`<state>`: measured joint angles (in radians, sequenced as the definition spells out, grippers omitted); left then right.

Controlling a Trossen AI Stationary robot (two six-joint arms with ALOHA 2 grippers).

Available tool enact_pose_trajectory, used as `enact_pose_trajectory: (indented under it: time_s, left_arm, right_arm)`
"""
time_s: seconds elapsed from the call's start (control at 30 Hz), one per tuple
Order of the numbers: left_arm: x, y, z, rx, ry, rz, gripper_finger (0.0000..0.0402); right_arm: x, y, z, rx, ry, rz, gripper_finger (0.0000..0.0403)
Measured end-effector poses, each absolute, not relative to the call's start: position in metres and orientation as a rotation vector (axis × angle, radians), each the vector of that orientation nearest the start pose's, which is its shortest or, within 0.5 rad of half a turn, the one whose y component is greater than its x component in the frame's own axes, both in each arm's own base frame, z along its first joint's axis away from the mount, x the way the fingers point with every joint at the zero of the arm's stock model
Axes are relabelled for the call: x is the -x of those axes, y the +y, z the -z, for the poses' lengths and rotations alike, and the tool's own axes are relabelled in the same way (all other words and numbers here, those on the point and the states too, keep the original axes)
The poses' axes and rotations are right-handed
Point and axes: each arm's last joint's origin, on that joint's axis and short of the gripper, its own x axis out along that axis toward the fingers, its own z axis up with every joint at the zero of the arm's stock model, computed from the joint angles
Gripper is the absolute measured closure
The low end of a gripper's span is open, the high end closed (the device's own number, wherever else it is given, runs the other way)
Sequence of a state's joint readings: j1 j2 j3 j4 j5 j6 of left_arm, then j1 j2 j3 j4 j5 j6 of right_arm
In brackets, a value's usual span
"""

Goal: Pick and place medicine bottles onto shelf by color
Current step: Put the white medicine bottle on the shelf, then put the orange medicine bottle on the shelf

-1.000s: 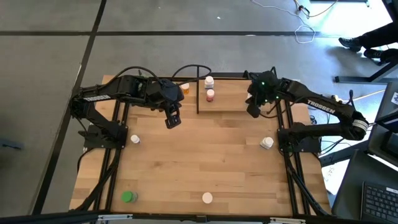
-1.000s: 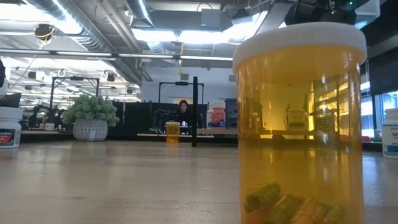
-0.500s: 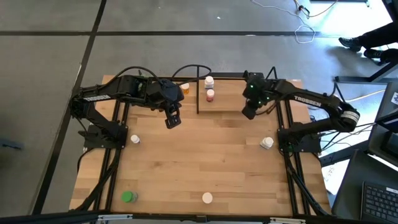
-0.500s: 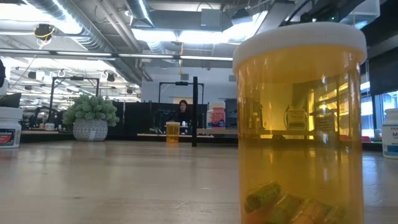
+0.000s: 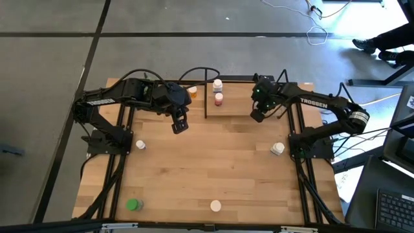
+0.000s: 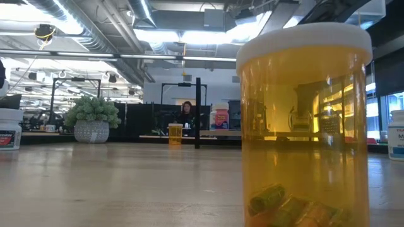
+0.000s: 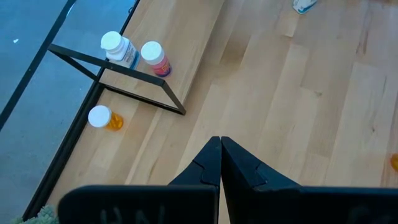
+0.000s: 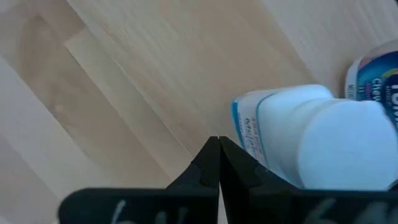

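The shelf (image 5: 259,103) is a light wood board with black posts at the table's far edge. A white bottle (image 5: 217,85) and a pink-red bottle (image 5: 218,99) stand on its left end. An orange bottle (image 5: 191,92) stands on the table left of it. My left gripper (image 5: 179,124) is shut and empty over the table, near the shelf's left end. My right gripper (image 5: 257,115) is shut over the shelf's near edge. A white bottle with a blue label (image 8: 292,140) stands right beside its fingertips, and another (image 8: 379,78) stands behind that one. My right gripper's shut fingers (image 8: 214,163) stand right beside the white, blue-labelled bottle's side (image 8: 249,134). I cannot tell whether they touch it.
Loose bottles stand on the table: white (image 5: 140,145), white (image 5: 277,149), green (image 5: 133,205), and a white-capped orange one (image 5: 215,206) that fills the low view (image 6: 303,126). A bushy plant (image 6: 91,118) and a person (image 6: 186,113) show beyond the table.
My right gripper has moved a little toward the table's left edge along the shelf's near edge. The left arm and the bottles have kept still.
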<state>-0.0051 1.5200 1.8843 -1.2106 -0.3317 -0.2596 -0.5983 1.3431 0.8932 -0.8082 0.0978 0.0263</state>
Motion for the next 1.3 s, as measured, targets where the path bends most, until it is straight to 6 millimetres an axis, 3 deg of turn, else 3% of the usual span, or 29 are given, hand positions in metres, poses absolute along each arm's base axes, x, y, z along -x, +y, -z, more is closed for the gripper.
enact_pose_trajectory:
  time_s: [0.9,1.13,1.3]
  left_arm:
    - [-0.277,0.008,-0.439,0.099,0.792,-0.412,0.0401]
    - [-0.277,0.008,-0.439,0.098,0.796,-0.413,0.0401]
    - [-0.276,0.008,-0.438,0.099,0.813,-0.416,0.0401]
  right_arm:
    - [-0.194,-0.142,-0.211,-0.252,1.283,0.783,0.0401]
    - [-0.196,-0.14,-0.211,-0.28,1.273,0.688,0.0402]
    - [-0.197,-0.133,-0.221,-0.303,1.196,0.615,0.0402]
